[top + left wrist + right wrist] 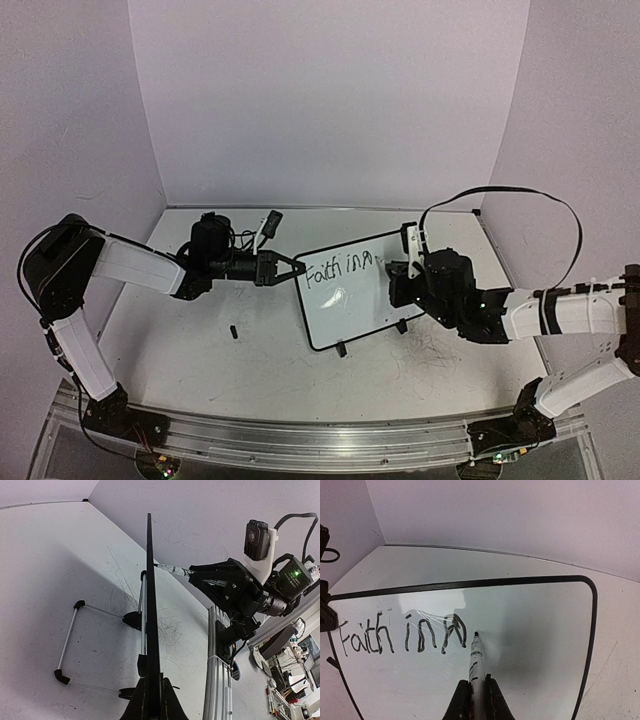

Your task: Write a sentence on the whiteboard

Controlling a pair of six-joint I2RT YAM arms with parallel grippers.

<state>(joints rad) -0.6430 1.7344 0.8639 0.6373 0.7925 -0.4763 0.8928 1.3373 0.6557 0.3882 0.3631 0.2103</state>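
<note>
The whiteboard (350,295) stands tilted on the table, black-framed, on two small feet. My left gripper (285,269) is shut on its left edge; in the left wrist view the board's edge (150,610) runs up from between the jaws. The sentence (402,632) reads "Faith in A" in black on one line, also seen from above (338,267). My right gripper (476,700) is shut on a white marker (475,665), its black tip touching the board just right of the last letter. From above the right gripper (400,280) sits at the board's right side.
A small black marker cap (233,331) lies on the table left of the board. The table's back wall and side walls stand close. The aluminium rail (330,435) runs along the near edge. The right arm (240,587) shows beyond the board in the left wrist view.
</note>
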